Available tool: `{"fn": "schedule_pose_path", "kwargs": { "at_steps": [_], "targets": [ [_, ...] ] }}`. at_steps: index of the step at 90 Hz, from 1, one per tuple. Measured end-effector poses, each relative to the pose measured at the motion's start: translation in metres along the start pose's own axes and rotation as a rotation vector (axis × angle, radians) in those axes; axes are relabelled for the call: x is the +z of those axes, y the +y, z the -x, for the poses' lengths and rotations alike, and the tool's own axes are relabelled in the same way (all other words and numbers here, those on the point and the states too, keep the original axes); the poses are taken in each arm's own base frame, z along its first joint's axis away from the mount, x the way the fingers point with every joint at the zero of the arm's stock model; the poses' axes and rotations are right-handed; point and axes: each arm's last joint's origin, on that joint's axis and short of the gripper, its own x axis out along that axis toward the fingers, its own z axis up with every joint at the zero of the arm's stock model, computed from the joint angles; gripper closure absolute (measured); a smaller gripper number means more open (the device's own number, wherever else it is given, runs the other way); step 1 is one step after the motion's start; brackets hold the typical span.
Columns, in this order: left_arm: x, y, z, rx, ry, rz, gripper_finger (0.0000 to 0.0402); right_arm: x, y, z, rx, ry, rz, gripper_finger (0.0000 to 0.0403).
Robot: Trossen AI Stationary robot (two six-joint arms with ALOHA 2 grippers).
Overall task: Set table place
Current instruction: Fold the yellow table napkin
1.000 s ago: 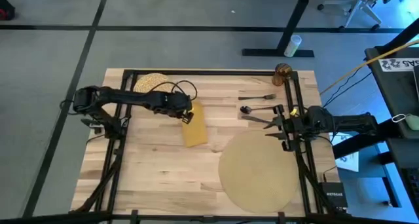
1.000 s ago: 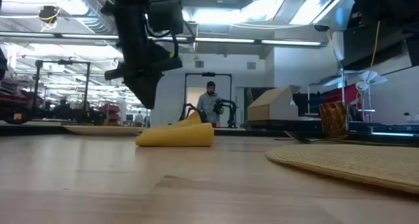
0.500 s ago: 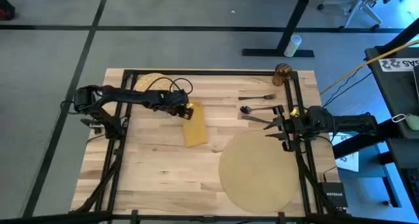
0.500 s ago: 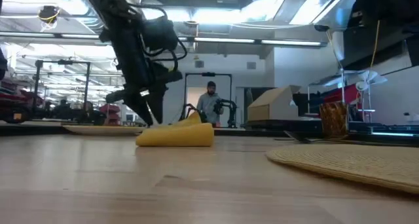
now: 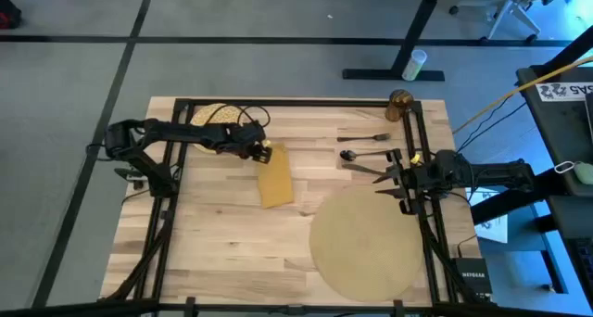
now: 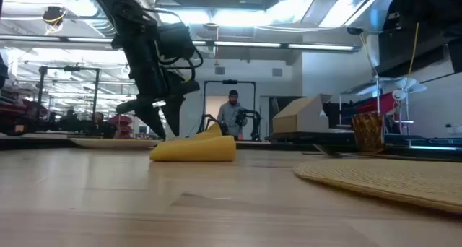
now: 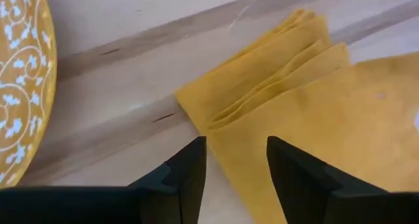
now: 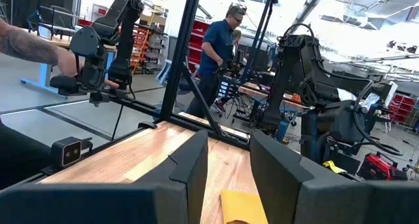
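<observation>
Left gripper (image 5: 262, 153) sits upper left of centre in the high view, just above the top edge of the napkin (image 5: 275, 178). Its fingers (image 7: 190, 175) are spread, nothing between them; the napkin's folded corner lies just ahead of the tips. Tips look slightly clear of the cloth, though contact cannot be settled from the low view.

Napkin lies flat on the table (image 5: 222, 234), centre-left.

Plate (image 5: 213, 115) at top left, behind the left arm.

Placemat (image 5: 363, 240) lower right, bare.

Fork (image 5: 365, 137), spoon (image 5: 363, 154) and knife (image 5: 363, 169) side by side upper right.

Glass (image 5: 400, 102) at the top right corner.

Right gripper (image 5: 389, 176) waits at the right edge above the placemat, fingers (image 8: 193, 175) apart.
</observation>
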Motion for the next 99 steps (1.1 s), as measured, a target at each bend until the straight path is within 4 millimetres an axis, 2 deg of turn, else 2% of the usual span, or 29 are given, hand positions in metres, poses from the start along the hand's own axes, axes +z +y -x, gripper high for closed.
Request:
{"fn": "schedule_pose_path", "kwargs": {
  "at_steps": [19, 52, 99],
  "targets": [
    [0.003, -0.004, -0.003, -0.034, -0.024, -0.001, 0.0256, 0.0, 0.0, 0.0, 0.0, 0.0, 0.0, 0.0303],
    [0.004, 0.002, -0.014, -0.022, 0.025, 0.013, 0.0256, 0.0, 0.0, 0.0, 0.001, 0.004, -0.001, 0.0303],
    [0.002, 0.004, -0.014, -0.002, 0.045, 0.002, 0.0256, -0.001, 0.0, 0.0, 0.003, 0.014, -0.004, 0.0303]
  ]
}}
